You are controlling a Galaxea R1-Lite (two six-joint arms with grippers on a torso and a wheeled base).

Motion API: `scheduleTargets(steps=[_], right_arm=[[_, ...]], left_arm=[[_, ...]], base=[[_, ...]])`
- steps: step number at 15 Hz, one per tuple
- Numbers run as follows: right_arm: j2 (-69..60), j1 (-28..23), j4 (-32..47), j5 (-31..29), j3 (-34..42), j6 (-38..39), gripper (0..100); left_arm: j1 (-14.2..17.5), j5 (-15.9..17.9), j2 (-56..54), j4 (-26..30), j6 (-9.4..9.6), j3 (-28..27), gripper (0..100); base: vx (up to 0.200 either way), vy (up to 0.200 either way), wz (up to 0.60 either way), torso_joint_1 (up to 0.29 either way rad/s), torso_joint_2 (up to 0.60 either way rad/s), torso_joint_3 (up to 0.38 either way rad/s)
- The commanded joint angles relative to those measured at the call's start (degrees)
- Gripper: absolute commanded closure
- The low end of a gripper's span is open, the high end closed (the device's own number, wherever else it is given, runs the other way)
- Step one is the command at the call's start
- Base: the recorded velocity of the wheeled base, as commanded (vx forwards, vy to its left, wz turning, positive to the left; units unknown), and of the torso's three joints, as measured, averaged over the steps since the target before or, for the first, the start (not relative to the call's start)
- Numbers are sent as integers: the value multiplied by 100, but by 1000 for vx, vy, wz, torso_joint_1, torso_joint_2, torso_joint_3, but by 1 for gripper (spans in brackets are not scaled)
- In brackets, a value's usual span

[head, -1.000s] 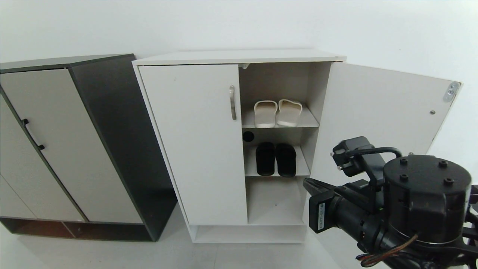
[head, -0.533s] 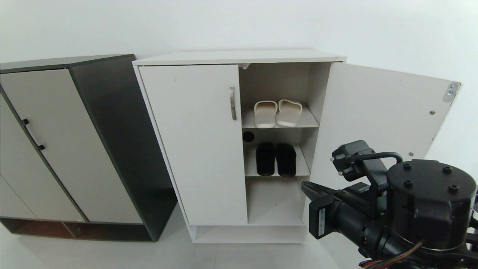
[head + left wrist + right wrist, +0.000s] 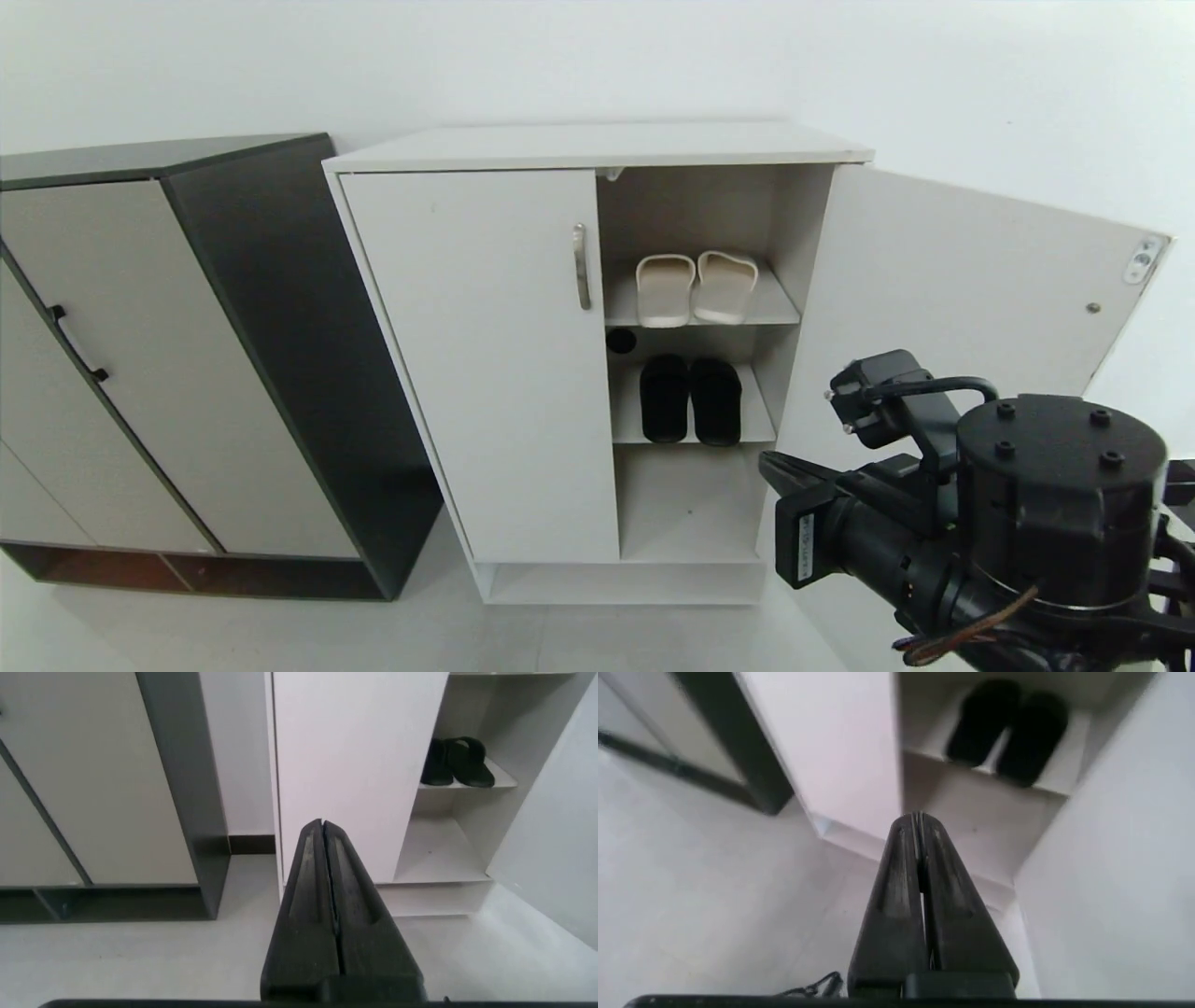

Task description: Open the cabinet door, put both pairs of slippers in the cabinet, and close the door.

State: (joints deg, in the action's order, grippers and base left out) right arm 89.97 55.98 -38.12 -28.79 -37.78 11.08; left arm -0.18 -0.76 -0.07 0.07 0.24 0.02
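Note:
The white cabinet stands with its right door swung wide open and its left door closed. A beige pair of slippers rests on the upper shelf. A black pair sits side by side on the middle shelf, also seen as the black pair and the black pair in the wrist views. My right gripper is shut and empty, low in front of the open door's inner face; its jaws are pressed together. My left gripper is shut and empty, facing the closed left door from a distance.
A dark cabinet with grey doors stands close on the left of the white one. The bottom compartment of the white cabinet holds nothing. Bare floor lies in front. A metal handle is on the closed left door.
The whole head picture has shifted slightly, so the camera moved. The right arm stays about where it was. Slippers and doors are unchanged.

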Motion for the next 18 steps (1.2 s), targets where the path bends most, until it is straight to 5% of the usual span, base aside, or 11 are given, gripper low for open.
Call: scheduleTargets(steps=[1,18], right_arm=[[21,18,-11,5,-1,-1,100],[21,18,-11,5,-1,-1,100]], left_arm=[[1,-4,7,-7,2,-2,100],[1,-4,7,-7,2,-2,100]], base=[[0,0,0,66,-608,-349],[0,0,0,154,-489,-319]])
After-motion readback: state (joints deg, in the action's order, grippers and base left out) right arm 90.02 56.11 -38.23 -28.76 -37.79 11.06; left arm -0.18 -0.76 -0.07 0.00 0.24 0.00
